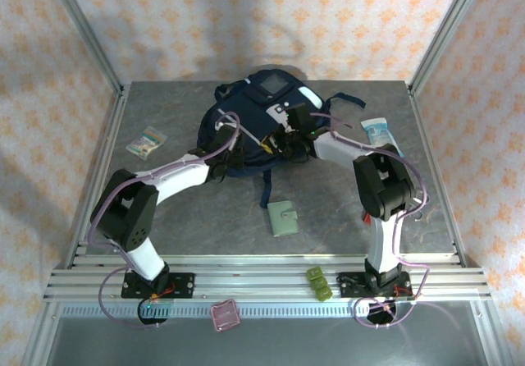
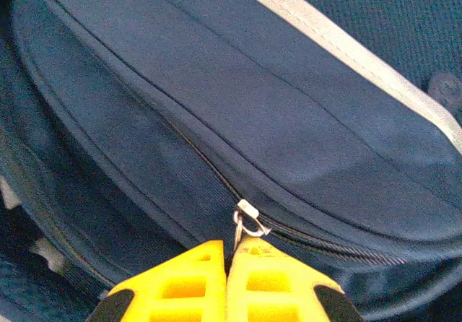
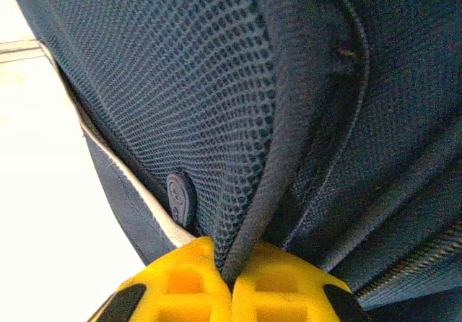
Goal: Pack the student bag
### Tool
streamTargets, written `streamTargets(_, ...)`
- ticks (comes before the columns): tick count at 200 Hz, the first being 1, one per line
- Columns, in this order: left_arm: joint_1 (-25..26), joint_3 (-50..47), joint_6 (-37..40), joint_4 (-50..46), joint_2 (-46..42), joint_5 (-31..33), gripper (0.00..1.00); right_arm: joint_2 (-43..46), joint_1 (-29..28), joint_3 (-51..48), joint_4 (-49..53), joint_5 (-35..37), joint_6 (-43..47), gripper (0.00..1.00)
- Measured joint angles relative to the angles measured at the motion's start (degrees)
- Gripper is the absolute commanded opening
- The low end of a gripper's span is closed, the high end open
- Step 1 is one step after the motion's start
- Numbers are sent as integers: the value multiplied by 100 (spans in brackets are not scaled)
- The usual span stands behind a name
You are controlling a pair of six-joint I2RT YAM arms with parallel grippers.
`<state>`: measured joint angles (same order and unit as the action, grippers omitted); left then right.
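1. My left gripper (image 2: pixel 227 255) is closed on the zipper pull (image 2: pixel 244 219) of the student bag (image 1: pixel 246 107)
2. My right gripper (image 3: pixel 231 264) is clamped on a fold of the bag's mesh (image 3: pixel 180 84)
3. The bag lies at the far middle of the surface (image 1: pixel 344 210)

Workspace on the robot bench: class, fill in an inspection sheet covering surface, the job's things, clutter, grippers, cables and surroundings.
surface: grey stone-look table, edged by aluminium rails.
job's things: large navy-blue fabric backpack, lying at the far centre.
clutter: green wallet-like pouch near centre; small clear packet at left; white-and-teal packet at right; two green blocks and pink square case at the near rail.
grippers: left gripper, jaws shut on the metal zip pull; right gripper, jaws shut on a mesh seam of the backpack.
cables: purple cables run looped along both arms; no snag seen.
surroundings: orange-patterned walls.
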<state>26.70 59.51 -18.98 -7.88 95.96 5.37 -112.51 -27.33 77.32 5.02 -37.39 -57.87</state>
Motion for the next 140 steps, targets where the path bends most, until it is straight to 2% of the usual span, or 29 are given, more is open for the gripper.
streamTargets(34, -260, 0, 0, 61, -37, -164, 0, 22, -2, -11, -68, -17, -2, 0)
streamTargets(69, -236, -2, -2, 57, -37, -337, 0, 7, 28, 166, 227, -13, 164, 0)
streamTargets(140, 833, 61, -308, 151, -4, -96, 0, -380, 540, 1410, 2179, 83, 1034, 2)
